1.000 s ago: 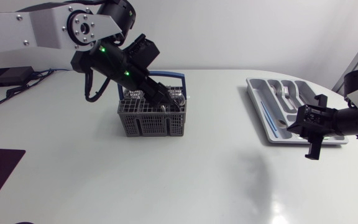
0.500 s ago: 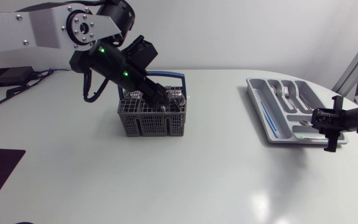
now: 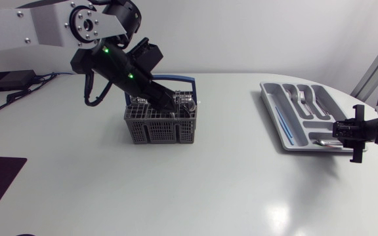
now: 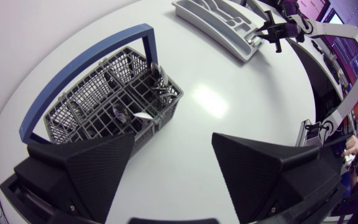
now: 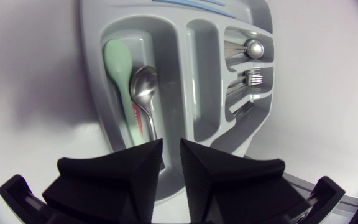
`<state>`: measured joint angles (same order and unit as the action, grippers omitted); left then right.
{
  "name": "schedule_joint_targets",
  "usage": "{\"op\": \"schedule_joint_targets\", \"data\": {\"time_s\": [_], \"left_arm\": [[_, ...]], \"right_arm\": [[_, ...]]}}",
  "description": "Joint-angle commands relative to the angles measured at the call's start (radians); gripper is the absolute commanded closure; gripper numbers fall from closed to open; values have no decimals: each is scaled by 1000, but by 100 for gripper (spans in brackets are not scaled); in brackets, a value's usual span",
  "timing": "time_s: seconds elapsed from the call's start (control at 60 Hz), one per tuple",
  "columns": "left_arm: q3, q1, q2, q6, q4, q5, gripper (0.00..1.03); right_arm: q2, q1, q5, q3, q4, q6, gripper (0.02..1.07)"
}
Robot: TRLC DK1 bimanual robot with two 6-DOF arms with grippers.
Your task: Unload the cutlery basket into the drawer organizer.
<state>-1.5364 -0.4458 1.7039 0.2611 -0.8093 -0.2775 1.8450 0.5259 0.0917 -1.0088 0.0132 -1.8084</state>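
The left gripper (image 4: pixel 173 140) hangs just above the cutlery basket (image 4: pixel 92 112), its two fingers spread wide with nothing between them. Ahead of it, toward the left finger, a few metal spoons (image 4: pixel 159 84) stand bunched in the compartments at the basket's end that faces the drawer organizer (image 3: pixel 277 108). The basket's blue handle (image 4: pixel 98 59) arches over its far side.

The step in hand looks like picking the next piece. To do it well, the open fingers should probably come down on either side of one spoon only, low enough on its stem to hold firm. They should keep clear of the blue handle and the grid walls. A straight upward lift seems wise, because the basket is likely light and a snagged piece could drag or tip it.

Well away from the basket, the right gripper (image 5: pixel 171 155) hovers over the organizer's near end. Its fingers are drawn almost together and hold nothing. Below it, a pale green spoon (image 5: pixel 118 62) and a metal spoon (image 5: pixel 143 84) share one slot.
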Motion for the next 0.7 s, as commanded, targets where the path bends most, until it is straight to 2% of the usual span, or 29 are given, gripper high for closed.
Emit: {"op": "schedule_joint_targets", "data": {"time_s": [0.0, 0.167, 0.333, 0.467, 0.533, 0.683], "left_arm": [[-33, 9, 31, -29, -19, 9, 16], [-41, 15, 33, -56, -30, 15, 16], [-39, 18, 34, -69, -34, 23, 16], [-41, 15, 43, -86, -37, 24, 16], [-45, 13, 51, -97, -41, 24, 16], [-53, 9, 65, -122, -42, 31, 16]], "right_arm": [[-21, 8, -17, 29, -13, -40, 63], [-72, 6, -15, 41, -9, -25, 57], [-155, -14, -14, 70, 7, 63, 43], [-227, -50, -6, 75, 80, 153, 42], [-260, -75, 6, 75, 126, 215, 37], [-331, -149, 11, 90, 197, 347, 37]]}}
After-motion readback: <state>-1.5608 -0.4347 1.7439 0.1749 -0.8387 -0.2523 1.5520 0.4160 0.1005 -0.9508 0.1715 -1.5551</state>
